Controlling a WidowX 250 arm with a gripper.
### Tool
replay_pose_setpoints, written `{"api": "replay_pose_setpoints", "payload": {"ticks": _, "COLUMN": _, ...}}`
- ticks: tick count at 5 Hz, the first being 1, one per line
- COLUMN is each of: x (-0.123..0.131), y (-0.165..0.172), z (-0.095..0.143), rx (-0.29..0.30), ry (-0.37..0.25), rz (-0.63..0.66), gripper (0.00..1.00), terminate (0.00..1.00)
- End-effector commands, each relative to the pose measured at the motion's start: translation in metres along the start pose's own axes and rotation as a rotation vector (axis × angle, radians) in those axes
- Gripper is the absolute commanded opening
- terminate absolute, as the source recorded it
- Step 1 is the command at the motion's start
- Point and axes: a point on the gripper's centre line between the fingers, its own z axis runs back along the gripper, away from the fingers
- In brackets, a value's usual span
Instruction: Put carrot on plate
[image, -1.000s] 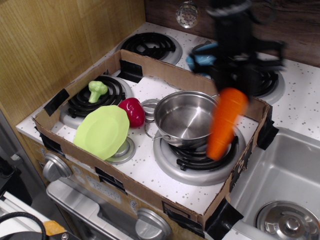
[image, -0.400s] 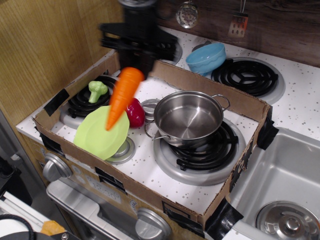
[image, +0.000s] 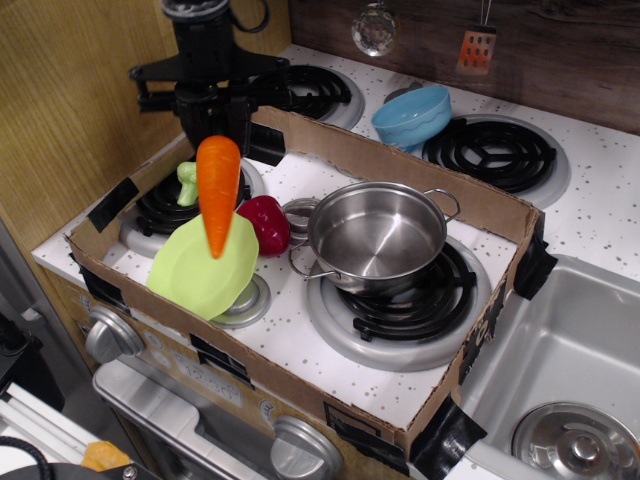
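My gripper (image: 214, 132) is shut on the stem end of the orange carrot (image: 217, 195). The carrot hangs point down, above the lime-green plate (image: 198, 268). Its tip is over the plate's upper middle and does not seem to touch it. The plate rests tilted on a small burner at the front left of the cardboard tray (image: 400, 165). The carrot's green stem is hidden between my fingers.
A steel pot (image: 375, 238) sits on the large burner right of the plate. A red pepper toy (image: 265, 220) lies between pot and plate. A green broccoli toy (image: 186, 181) sits behind the carrot. A light blue bowl (image: 413, 115) stands at the back. A sink (image: 560, 380) is at the right.
My gripper has carried the carrot from over the pot's right side leftward across the tray to above the plate. The carrot has swung from tilted to nearly upright.
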Motion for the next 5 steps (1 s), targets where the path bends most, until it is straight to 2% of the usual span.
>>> {"api": "replay_pose_setpoints", "payload": {"ticks": 1, "x": -0.003, "y": 0.015, "z": -0.010, "rx": -0.023, "ry": -0.068, "rz": 0.289, "gripper": 0.00, "terminate": 0.00}}
{"api": "replay_pose_setpoints", "payload": {"ticks": 2, "x": -0.005, "y": 0.022, "z": -0.026, "rx": -0.028, "ry": -0.060, "rz": 0.340, "gripper": 0.00, "terminate": 0.00}}
{"api": "replay_pose_setpoints", "payload": {"ticks": 4, "x": -0.018, "y": 0.035, "z": -0.043, "rx": -0.034, "ry": -0.112, "rz": 0.380, "gripper": 0.00, "terminate": 0.00}}
{"api": "replay_pose_setpoints", "payload": {"ticks": 5, "x": -0.023, "y": 0.036, "z": -0.040, "rx": -0.033, "ry": -0.132, "rz": 0.358, "gripper": 1.00, "terminate": 0.00}}
